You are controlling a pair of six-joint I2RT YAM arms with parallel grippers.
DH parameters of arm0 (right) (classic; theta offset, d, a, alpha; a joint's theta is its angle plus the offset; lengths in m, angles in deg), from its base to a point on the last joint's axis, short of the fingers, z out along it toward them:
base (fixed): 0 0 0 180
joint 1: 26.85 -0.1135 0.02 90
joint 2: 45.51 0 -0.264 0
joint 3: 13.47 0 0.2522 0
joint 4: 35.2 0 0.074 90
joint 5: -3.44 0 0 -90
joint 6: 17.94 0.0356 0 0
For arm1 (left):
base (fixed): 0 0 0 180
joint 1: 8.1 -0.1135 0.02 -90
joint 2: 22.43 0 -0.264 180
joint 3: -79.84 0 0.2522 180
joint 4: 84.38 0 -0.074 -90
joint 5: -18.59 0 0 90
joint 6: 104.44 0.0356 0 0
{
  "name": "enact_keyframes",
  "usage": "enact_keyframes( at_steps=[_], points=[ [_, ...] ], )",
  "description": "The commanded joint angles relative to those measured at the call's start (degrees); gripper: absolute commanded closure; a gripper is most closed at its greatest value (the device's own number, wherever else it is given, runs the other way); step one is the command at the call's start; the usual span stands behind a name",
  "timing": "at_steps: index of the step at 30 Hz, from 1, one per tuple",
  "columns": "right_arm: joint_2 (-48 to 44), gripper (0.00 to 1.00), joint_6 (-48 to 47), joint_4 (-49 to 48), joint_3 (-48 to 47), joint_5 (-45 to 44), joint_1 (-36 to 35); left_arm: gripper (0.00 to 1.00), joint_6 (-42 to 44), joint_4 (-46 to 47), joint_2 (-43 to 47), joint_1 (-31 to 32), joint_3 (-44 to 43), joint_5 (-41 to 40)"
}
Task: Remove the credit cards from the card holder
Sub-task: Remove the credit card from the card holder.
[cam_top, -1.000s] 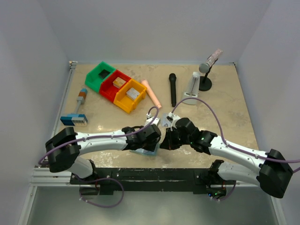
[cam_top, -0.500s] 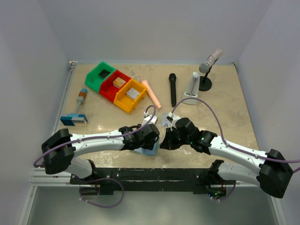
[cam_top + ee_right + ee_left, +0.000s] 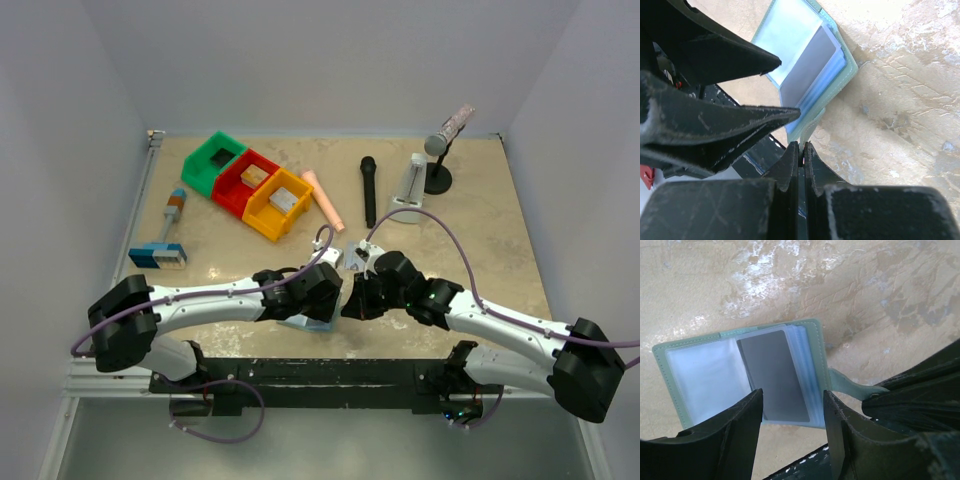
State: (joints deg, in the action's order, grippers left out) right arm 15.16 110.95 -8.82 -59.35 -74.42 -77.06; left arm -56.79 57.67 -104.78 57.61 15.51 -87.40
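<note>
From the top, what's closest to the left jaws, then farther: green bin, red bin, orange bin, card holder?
1. card holder, just under the jaws of the left gripper, at the near edge.
2. orange bin, farther back, leftward.
3. red bin, next along the row.
4. green bin, the row's far-left end.

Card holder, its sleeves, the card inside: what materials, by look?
Card holder: soft matte faux leather or plastic, likely; stitched pale-green edge. Sleeves: clear glossy plastic film, see-through with glare. Card: smooth grey plastic, probably; flat, uniform.
</note>
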Motion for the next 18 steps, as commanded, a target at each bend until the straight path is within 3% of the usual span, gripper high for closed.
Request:
enact_keyframes(
  at_steps=[1,11,18],
  points=[
    [-0.2,1.0,-0.8,-0.8,-1.3,-0.2,-0.2,0.44,2.1,3.7,2.6,0.2,0.4,3.3],
    [-0.5,1.0,-0.8,-0.4,-1.6,-0.3,-0.2,0.44,1.7,0.2,2.9,0.2,0.6,-2.5],
    [-0.7,1.0,-0.8,-0.2,-1.5,-0.4,-0.1,0.44,1.7,1.1,2.5,0.2,3.1,-2.2]
  ],
)
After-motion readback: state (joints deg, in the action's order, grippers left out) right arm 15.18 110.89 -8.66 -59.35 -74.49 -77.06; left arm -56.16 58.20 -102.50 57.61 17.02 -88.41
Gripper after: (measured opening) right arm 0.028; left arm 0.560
